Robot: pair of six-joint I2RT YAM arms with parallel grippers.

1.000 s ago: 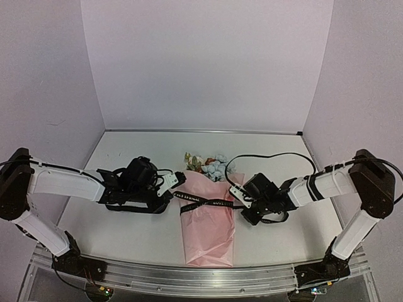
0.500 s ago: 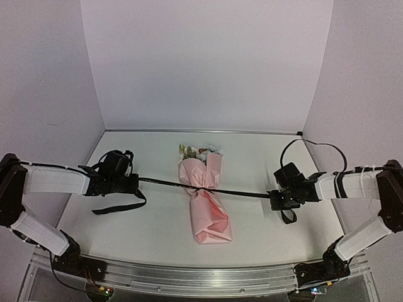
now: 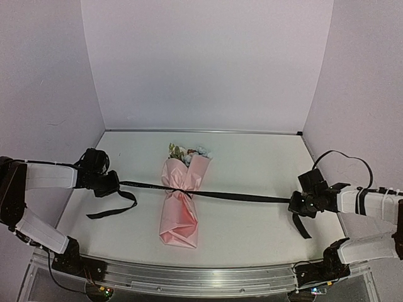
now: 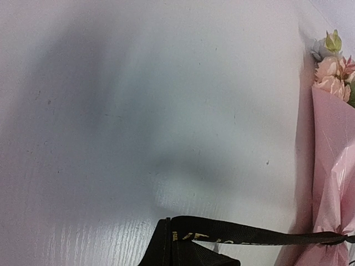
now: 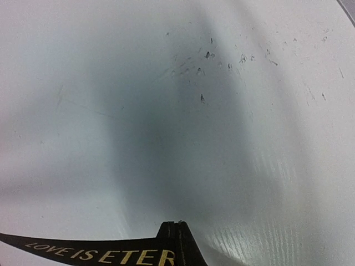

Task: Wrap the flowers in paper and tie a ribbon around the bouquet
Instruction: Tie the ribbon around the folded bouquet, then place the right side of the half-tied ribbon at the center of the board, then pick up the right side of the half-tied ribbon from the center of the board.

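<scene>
Left gripper (image 3: 115, 184) and right gripper (image 3: 294, 202) pinched tight on taut black satin ribbon (image 3: 239, 196), cinched round crinkly pink bouquet (image 3: 179, 211).

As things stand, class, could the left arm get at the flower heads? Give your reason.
Probably, but not freely: only bare table lies between the left gripper and the flowers, yet the gripper is shut on the taut ribbon and would need to release it.
</scene>
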